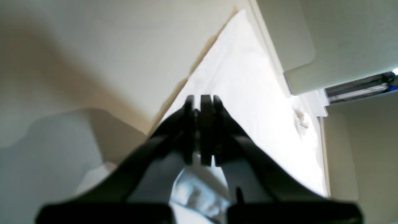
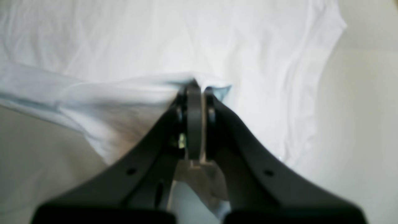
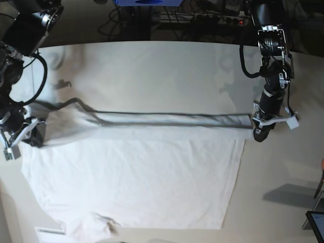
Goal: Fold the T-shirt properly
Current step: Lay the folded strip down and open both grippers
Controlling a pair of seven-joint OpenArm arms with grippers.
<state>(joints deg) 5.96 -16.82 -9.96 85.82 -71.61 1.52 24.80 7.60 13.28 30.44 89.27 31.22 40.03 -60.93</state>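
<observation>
The white T-shirt [image 3: 136, 177] lies spread on the table, its far edge lifted and pulled taut into a long fold between my two grippers. My left gripper [image 3: 255, 132], on the right of the base view, is shut on that edge's right end. In the left wrist view its jaws [image 1: 202, 102] are closed, with cloth [image 1: 248, 93] below and beyond them. My right gripper [image 3: 33, 134], on the left of the base view, is shut on the left end. In the right wrist view it [image 2: 196, 88] pinches a raised fold of the shirt [image 2: 217, 37]. A bunched part [image 3: 96, 223] lies at the near edge.
The beige table [image 3: 152, 76] reaches beyond the shirt on the far side and to the right. Cables and a blue object [image 3: 147, 2] sit behind the far edge. A dark device [image 3: 316, 225] is at the near right corner. A metal bar [image 1: 357, 88] shows beside the table in the left wrist view.
</observation>
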